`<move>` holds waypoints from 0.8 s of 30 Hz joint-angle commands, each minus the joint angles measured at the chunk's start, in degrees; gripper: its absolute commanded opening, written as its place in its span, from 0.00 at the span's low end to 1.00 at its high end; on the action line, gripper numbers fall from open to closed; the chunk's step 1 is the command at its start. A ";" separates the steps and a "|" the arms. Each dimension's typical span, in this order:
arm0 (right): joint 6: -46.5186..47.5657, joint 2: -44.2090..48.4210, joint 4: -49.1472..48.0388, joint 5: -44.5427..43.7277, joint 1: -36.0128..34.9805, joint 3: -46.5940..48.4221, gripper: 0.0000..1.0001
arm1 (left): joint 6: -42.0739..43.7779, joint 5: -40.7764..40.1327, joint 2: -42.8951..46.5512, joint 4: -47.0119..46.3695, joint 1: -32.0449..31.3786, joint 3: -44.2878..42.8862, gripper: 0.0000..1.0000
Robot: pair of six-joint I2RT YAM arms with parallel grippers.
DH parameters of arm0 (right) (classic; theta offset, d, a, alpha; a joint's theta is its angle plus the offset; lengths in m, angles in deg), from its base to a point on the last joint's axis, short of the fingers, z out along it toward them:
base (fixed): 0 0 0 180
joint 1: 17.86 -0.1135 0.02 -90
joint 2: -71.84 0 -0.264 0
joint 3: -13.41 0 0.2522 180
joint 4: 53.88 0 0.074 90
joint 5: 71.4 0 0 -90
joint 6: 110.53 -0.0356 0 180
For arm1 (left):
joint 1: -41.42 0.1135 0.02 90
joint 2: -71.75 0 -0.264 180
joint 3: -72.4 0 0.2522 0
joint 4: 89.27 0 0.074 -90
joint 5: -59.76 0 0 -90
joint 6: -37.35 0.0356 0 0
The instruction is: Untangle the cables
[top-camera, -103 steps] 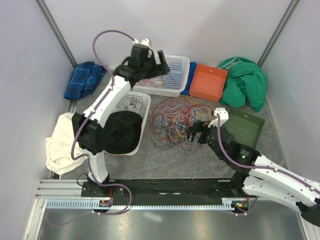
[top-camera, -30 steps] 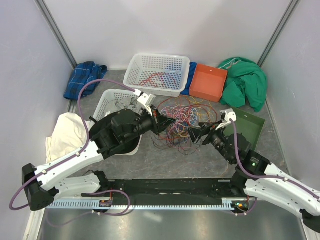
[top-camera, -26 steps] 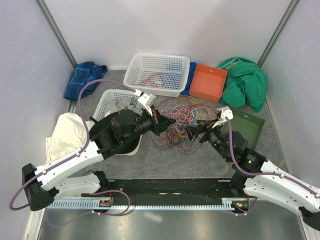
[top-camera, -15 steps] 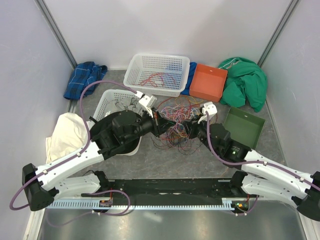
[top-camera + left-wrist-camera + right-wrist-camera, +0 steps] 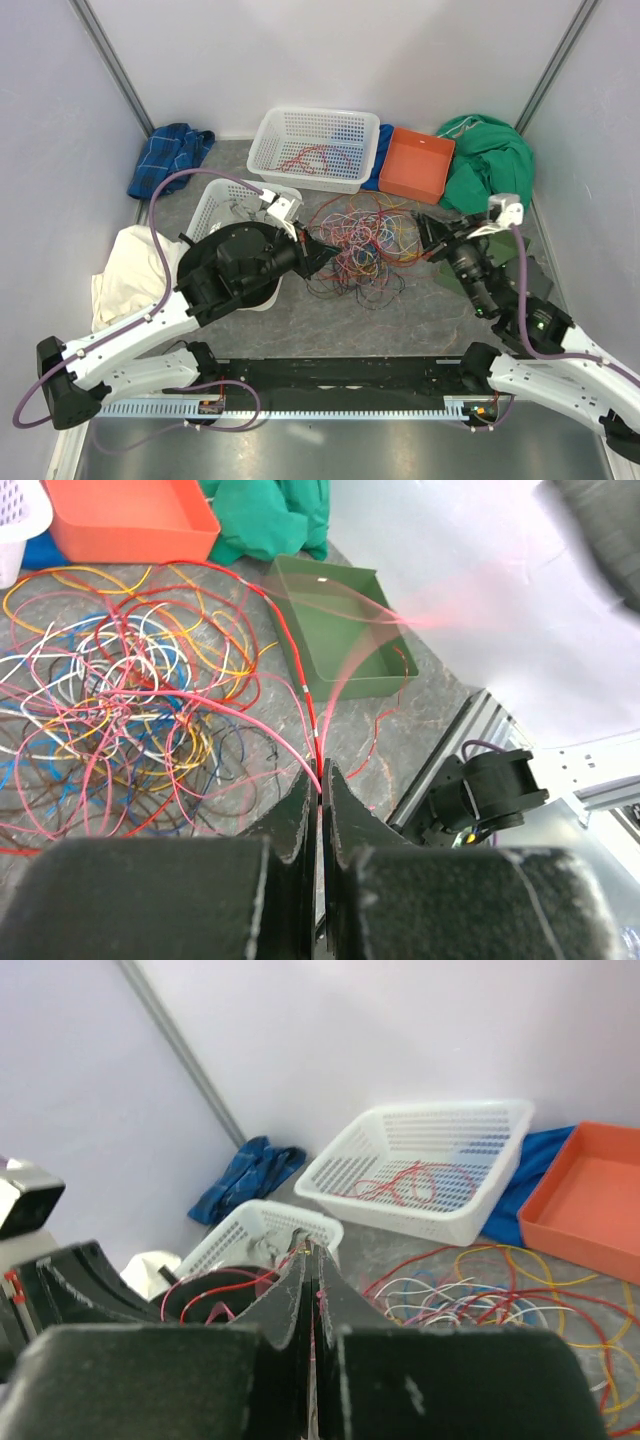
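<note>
Tangle of thin multicoloured cables (image 5: 362,238) lies on the grey surface (image 5: 400,320) between the two arms, just in front of the white perforated plastic basket (image 5: 300,178) but not touching it. Left claw (image 5: 322,254) is at the tangle's left edge, jaws pinched tight on a red strand (image 5: 306,692) that runs out from the fingertips toward the flat green tray (image 5: 335,630). Right claw (image 5: 427,232) is at the tangle's right edge, jaws closed flush with a thin pink-red strand (image 5: 312,1308) caught between them. A few loose red cables (image 5: 315,158) lie inside the white basket. Orange rectangular plastic tray (image 5: 420,165) sits beside that basket on its right, crumpled green cloth (image 5: 492,160) further right. Second white basket (image 5: 215,200) with dark cloth in it sits under the left arm. Blue plaid cloth (image 5: 168,158) is in the far left corner.
</note>
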 commanded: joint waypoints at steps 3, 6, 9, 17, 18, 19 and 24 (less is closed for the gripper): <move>2.74 2.97 5.59 -6.16 0.08 3.51 0.00 | 2.47 -2.54 -0.05 1.69 0.03 0.94 0.10; 4.15 2.09 7.08 -6.17 0.16 7.28 0.00 | 2.65 -3.33 -0.85 2.83 0.12 1.38 0.12; 4.24 -1.59 10.93 -2.22 0.17 10.89 0.02 | 2.30 -3.51 -0.50 2.13 0.03 1.99 0.05; 1.60 -10.13 9.56 10.18 0.08 5.30 0.65 | 2.21 0.09 -0.58 1.07 0.12 0.85 0.02; 1.34 -10.30 8.42 10.53 0.16 4.66 0.67 | 2.39 0.27 -0.58 1.16 0.12 0.77 0.02; 1.17 -10.57 8.41 11.15 0.17 4.31 0.68 | 2.39 0.27 -0.58 1.16 0.03 0.68 0.02; 0.29 -13.73 7.88 13.08 0.17 3.25 0.72 | 2.39 0.27 -0.23 1.07 0.03 0.50 0.02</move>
